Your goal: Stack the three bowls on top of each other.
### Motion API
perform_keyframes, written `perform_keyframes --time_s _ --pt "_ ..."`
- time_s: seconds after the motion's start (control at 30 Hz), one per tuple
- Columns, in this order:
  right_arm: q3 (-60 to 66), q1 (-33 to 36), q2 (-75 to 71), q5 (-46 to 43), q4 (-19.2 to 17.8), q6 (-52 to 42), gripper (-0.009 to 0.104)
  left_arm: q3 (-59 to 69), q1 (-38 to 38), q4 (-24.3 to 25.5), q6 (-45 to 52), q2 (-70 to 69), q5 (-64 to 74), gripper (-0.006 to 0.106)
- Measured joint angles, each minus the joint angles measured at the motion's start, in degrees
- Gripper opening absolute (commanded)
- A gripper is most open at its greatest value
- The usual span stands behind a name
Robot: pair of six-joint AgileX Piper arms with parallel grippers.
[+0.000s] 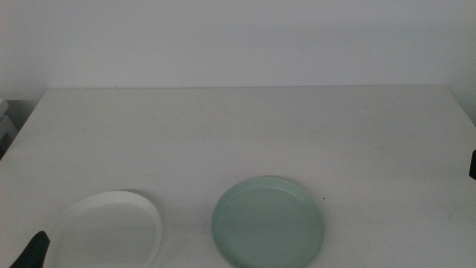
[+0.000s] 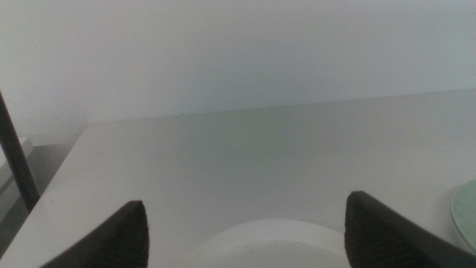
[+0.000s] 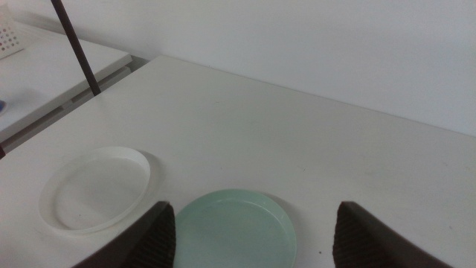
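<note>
A white bowl point(image 1: 104, 227) sits near the table's front left. A pale mint green bowl point(image 1: 268, 222) sits beside it at the front middle, a small gap between them. The grey bowl is out of view. My left gripper point(image 1: 33, 249) shows only as a dark tip at the bottom left corner. In the left wrist view it point(image 2: 245, 201) is open above the white bowl point(image 2: 268, 242), with the green bowl's rim point(image 2: 467, 212) at the picture's edge. My right gripper point(image 3: 253, 212) is open and empty, held back over the green bowl point(image 3: 234, 227) with the white bowl point(image 3: 97, 187) beyond.
The white table point(image 1: 245, 134) stretches bare to its back edge against a pale wall. A dark thin pole point(image 3: 74, 45) and a lower white side surface point(image 3: 44, 82) stand beyond the table's left edge. A dark bit of the right arm point(image 1: 472, 164) shows at the right edge.
</note>
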Motion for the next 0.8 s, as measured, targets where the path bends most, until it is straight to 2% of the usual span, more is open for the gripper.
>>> perform_keyframes --time_s 0.23,0.4,0.6,0.8 --pt "0.00 0.00 0.00 0.00 0.00 -0.01 0.054 0.00 2.92 0.54 -0.05 0.00 0.00 0.088" --pt "0.00 0.00 0.00 0.00 0.00 -0.01 0.054 -2.81 7.32 -2.41 -4.06 3.59 0.44 0.088" --pt "0.00 0.00 0.00 0.00 0.00 -0.01 0.054 -16.13 8.09 -3.77 -5.68 19.58 7.69 0.088" --pt "0.00 0.00 0.00 0.00 0.00 -0.01 0.054 -34.07 8.09 -5.57 -5.85 36.01 23.10 0.088"
